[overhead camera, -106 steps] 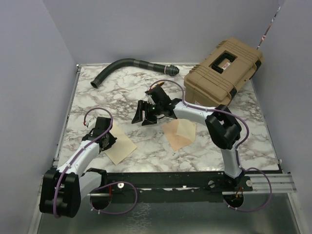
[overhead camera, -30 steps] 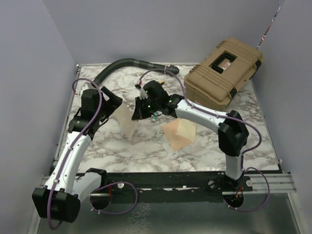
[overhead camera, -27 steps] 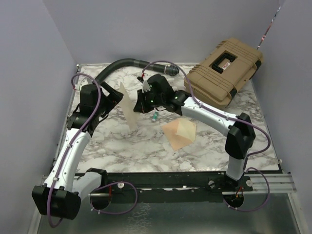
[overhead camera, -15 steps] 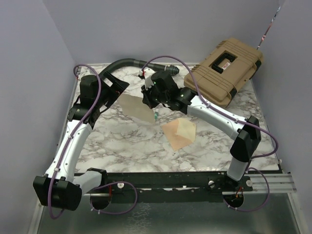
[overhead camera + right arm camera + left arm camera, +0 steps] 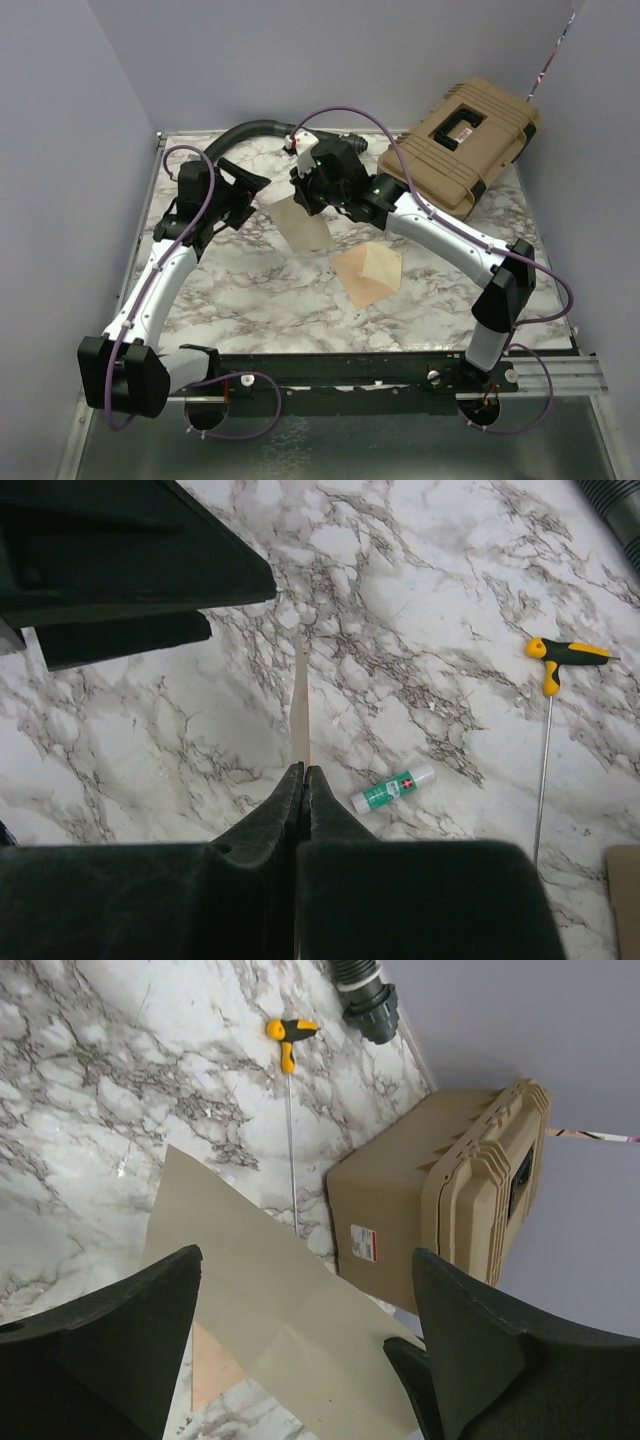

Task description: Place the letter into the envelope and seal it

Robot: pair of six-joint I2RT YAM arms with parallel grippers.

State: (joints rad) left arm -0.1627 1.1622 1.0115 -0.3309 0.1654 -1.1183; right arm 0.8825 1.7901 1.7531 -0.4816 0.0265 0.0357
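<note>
The letter is gripped at its upper edge by the right pincer, whose jaws are pressed shut on the sheet; in the right wrist view the sheet is seen edge-on as a thin line running out from between the fingertips; whether its lower corner touches the surface cannot be told. The left pincer is held just left of the letter with its jaws wide apart; in the left wrist view the sheet is seen between the two fingers, and neither is touching it. The envelope is lying flat on the surface, flap open, just nearer the arm bases than the letter and apart from both pincers. A glue stick and a T-handled tool are lying beyond the letter; a tan case and a hose are set at the far edge.
</note>
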